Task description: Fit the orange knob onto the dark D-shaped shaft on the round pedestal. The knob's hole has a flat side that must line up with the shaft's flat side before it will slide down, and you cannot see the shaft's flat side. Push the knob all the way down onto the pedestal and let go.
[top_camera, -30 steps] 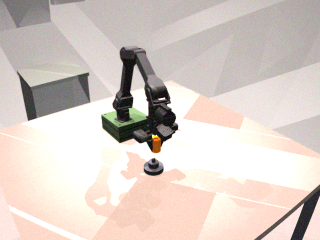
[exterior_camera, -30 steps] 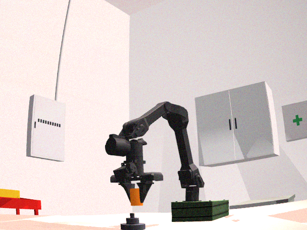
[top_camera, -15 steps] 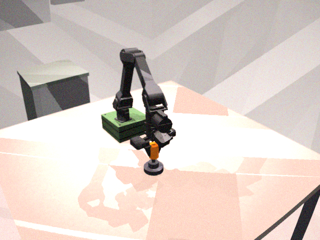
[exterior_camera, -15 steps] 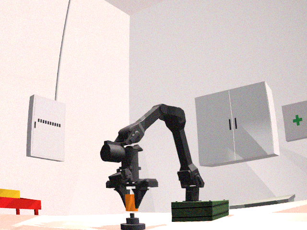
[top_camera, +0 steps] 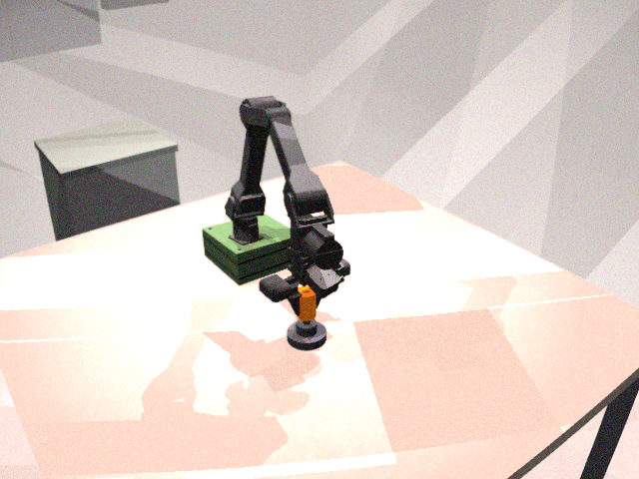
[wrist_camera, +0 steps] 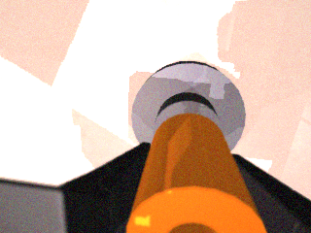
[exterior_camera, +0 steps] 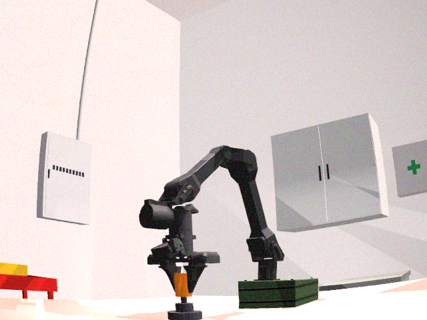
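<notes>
The orange knob (top_camera: 308,304) (exterior_camera: 181,284) (wrist_camera: 190,170) is upright between the fingers of my gripper (top_camera: 308,312) (exterior_camera: 181,291) (wrist_camera: 188,155), which is shut on it. The round dark pedestal (top_camera: 295,338) (exterior_camera: 184,315) (wrist_camera: 145,107) stands directly below. In the exterior view the dark shaft (exterior_camera: 183,300) shows between the knob's underside and the pedestal's upper step, so the knob is at about the shaft's tip and not down on the pedestal. Whether the tip is inside the hole cannot be told. The shaft's flat side is hidden.
The arm's green base block (top_camera: 223,242) (exterior_camera: 265,294) stands on the table behind the pedestal. A grey cabinet (top_camera: 118,198) stands beyond the table in the top view. A red bench (exterior_camera: 31,284) is at the far left of the exterior view.
</notes>
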You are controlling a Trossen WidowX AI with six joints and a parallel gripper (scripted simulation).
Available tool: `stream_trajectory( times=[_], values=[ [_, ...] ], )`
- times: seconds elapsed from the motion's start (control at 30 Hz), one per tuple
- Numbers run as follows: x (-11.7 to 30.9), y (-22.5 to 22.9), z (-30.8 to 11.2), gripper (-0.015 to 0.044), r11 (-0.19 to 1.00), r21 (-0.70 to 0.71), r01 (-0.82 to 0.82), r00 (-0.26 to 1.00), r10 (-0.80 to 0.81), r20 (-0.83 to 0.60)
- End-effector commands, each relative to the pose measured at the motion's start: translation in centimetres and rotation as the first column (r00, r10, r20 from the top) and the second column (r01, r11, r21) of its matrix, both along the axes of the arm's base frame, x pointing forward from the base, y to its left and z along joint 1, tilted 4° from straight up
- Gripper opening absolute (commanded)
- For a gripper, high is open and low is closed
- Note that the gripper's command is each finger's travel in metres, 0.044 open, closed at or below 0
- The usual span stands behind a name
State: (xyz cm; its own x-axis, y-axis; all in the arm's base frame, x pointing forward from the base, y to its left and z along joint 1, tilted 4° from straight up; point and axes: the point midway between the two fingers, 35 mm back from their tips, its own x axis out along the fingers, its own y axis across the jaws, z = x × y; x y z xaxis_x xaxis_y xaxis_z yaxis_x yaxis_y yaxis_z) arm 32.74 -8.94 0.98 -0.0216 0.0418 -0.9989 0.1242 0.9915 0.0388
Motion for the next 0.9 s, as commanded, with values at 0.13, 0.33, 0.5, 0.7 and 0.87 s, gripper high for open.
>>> stream_trajectory(
  times=[0.13, 0.33, 0.5, 0.7, 0.87],
  values=[
    [0.03, -0.03, -0.06, 0.0, 1.0, -0.003, -0.002, 1.0, 0.002, 0.003],
    [-0.14, 0.06, -0.09, 0.0, 1.0, -0.003, -0.002, 1.0, 0.002, 0.003],
    [-0.21, 0.08, -0.13, 0.0, 1.0, -0.003, -0.002, 1.0, 0.002, 0.003],
    [-0.21, 0.05, 0.13, 0.0, 1.0, -0.003, -0.002, 1.0, 0.002, 0.003],
    [-0.21, 0.04, 0.42, 0.0, 1.0, -0.003, -0.011, 1.0, 0.011, 0.004]
  ],
)
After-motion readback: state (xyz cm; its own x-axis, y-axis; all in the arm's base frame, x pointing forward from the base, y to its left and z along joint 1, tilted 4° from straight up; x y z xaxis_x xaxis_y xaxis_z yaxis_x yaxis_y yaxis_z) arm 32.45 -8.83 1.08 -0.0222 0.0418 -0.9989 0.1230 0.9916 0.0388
